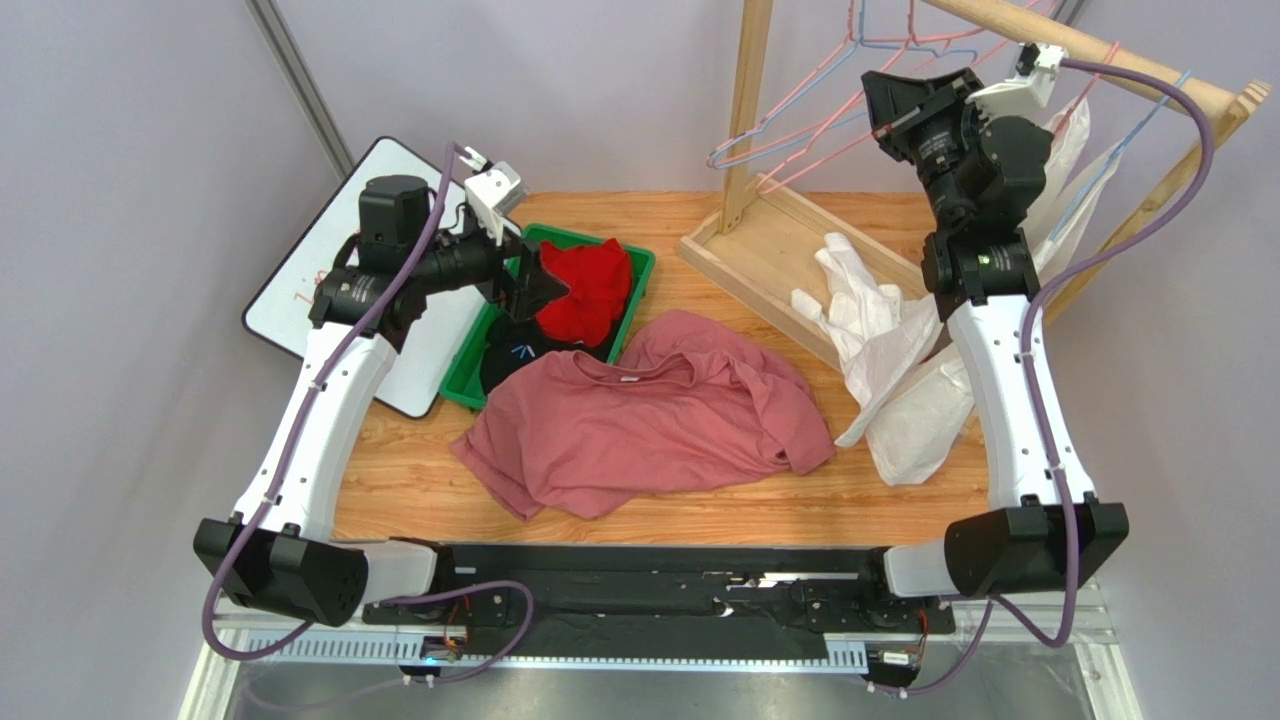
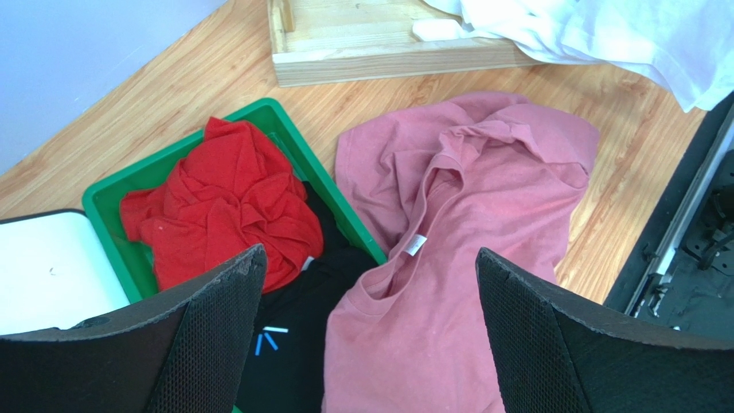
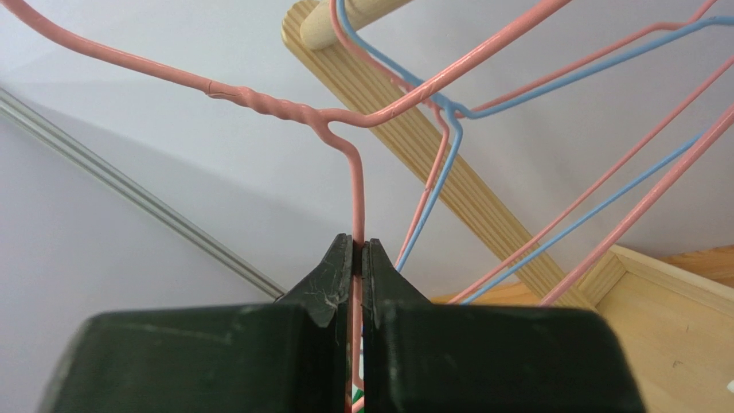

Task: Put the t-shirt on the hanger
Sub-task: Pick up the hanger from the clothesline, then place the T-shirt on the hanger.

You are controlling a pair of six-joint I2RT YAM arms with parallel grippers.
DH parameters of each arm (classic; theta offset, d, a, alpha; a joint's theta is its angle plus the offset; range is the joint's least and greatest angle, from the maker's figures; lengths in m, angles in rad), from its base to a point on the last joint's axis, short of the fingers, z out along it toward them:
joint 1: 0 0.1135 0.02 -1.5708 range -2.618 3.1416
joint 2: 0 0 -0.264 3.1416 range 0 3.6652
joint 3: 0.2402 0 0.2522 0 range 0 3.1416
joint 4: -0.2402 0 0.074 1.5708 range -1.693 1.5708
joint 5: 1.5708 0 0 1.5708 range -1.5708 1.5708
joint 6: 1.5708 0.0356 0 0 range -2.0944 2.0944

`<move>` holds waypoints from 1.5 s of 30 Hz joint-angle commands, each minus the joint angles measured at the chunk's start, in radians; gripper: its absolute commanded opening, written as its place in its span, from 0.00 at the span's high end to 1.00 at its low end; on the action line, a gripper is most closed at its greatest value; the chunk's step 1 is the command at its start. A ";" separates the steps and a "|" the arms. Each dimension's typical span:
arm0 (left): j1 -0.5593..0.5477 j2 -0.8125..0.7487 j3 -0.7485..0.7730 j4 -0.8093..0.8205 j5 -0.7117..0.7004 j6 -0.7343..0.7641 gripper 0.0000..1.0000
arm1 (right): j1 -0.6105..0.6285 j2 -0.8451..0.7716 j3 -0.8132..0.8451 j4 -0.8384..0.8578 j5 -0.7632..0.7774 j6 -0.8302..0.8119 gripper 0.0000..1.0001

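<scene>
The dusty-pink t-shirt (image 1: 646,428) lies crumpled on the wooden table, its collar and white label (image 2: 414,245) turned toward the green bin. My left gripper (image 2: 370,252) hovers open above the collar and the bin's edge with nothing between its fingers; in the top view the left gripper (image 1: 526,285) sits over the bin. Up at the wooden rack my right gripper (image 1: 876,117) is raised. In the right wrist view the right gripper (image 3: 358,249) is shut on the thin pink wire of the hanger (image 3: 258,99), just below its twisted neck.
A green bin (image 1: 639,278) holds a red garment (image 1: 586,285) and a black one (image 2: 284,344). Pale-blue and other pink hangers (image 3: 448,155) hang on the rack rod. The rack's wooden base (image 1: 766,248), white garments and a whiteboard (image 1: 323,263) surround the shirt.
</scene>
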 commanded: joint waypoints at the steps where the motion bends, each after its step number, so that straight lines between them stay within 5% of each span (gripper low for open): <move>1: -0.002 -0.039 -0.003 -0.007 0.045 0.026 0.06 | 0.002 -0.094 -0.070 -0.046 -0.061 0.008 1.00; 12: -0.007 -0.195 -0.153 0.001 0.235 0.033 0.03 | 0.114 -0.472 -0.355 -0.435 -0.159 -0.096 1.00; 18: -0.007 -0.415 -0.377 0.186 0.309 0.094 0.02 | 0.120 -0.569 -0.478 -0.660 -0.554 -0.362 1.00; 19: -0.009 -0.465 -0.401 0.206 0.329 0.127 0.01 | 0.120 -0.566 -0.492 -0.684 -0.739 -0.430 1.00; 23: -0.050 -0.519 -0.443 0.186 0.315 0.381 0.01 | 0.163 -0.508 -0.498 -0.803 -0.977 -0.604 1.00; 33: -0.317 -0.489 -0.432 0.052 0.202 0.877 0.04 | 0.520 -0.279 -0.348 -1.085 -1.006 -1.049 1.00; 43: -0.558 -0.397 -0.455 -0.004 0.082 0.976 0.14 | 0.661 -0.199 -0.234 -1.145 -0.972 -1.118 1.00; 45: -0.562 -0.378 -0.455 0.006 0.058 0.952 0.26 | 0.666 -0.188 -0.207 -1.175 -0.960 -1.156 1.00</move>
